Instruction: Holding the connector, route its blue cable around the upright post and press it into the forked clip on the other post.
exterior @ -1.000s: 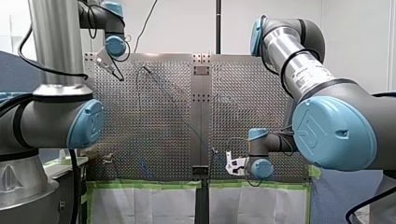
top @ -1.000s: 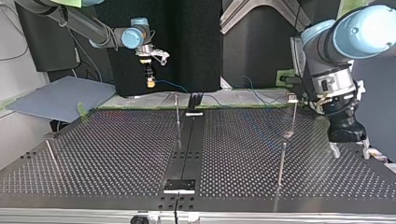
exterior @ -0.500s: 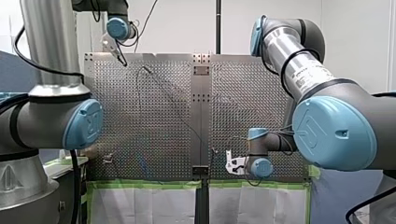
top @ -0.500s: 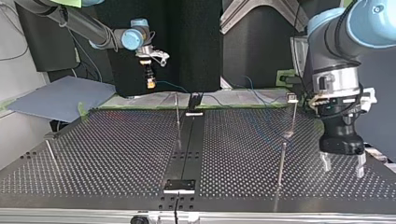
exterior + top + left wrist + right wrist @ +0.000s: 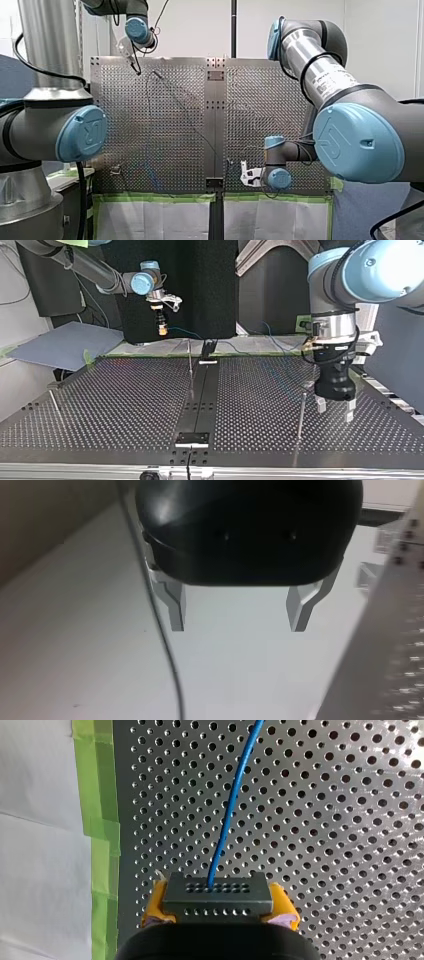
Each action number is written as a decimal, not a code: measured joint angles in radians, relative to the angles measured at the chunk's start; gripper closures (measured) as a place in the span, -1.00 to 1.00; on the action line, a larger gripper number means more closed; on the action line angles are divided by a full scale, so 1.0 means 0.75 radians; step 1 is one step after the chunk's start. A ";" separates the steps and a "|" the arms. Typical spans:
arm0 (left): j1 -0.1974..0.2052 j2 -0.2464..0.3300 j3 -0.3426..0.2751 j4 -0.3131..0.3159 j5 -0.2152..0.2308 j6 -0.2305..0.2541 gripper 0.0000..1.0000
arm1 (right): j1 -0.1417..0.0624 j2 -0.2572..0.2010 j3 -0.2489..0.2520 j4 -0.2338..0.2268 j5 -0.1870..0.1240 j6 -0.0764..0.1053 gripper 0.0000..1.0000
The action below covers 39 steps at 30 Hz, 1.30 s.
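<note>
Grip: right hand point(image 5: 218, 914) clamps connector point(image 5: 218, 892), rigid block; blue cable point(image 5: 230, 810) likely limp, light. Spare: left hand point(image 5: 237, 611) spread, empty.

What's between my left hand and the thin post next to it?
Only bare perforated table separates left hand from the post, in the top view.

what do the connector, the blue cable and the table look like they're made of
The connector: likely moulded plastic, dark grey and matte, with rows of holes. The blue cable: smooth blue sheath, probably plastic insulation. The table: metal sheet, going by its bright sheen and punched holes.
</note>
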 joint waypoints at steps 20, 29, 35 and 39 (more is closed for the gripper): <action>-0.098 0.041 -0.035 -0.225 -0.141 0.224 -0.98 | 0.001 0.000 0.000 0.007 0.000 -0.005 1.00; -0.110 0.017 -0.038 -0.333 -0.127 0.333 -0.98 | 0.002 0.000 0.000 0.009 -0.001 -0.005 1.00; -0.113 0.014 -0.038 -0.407 -0.127 0.407 -0.98 | 0.003 0.001 0.000 0.011 -0.001 -0.005 1.00; -0.113 0.014 -0.039 -0.461 -0.128 0.461 -0.98 | 0.003 0.001 0.000 0.014 0.000 -0.008 1.00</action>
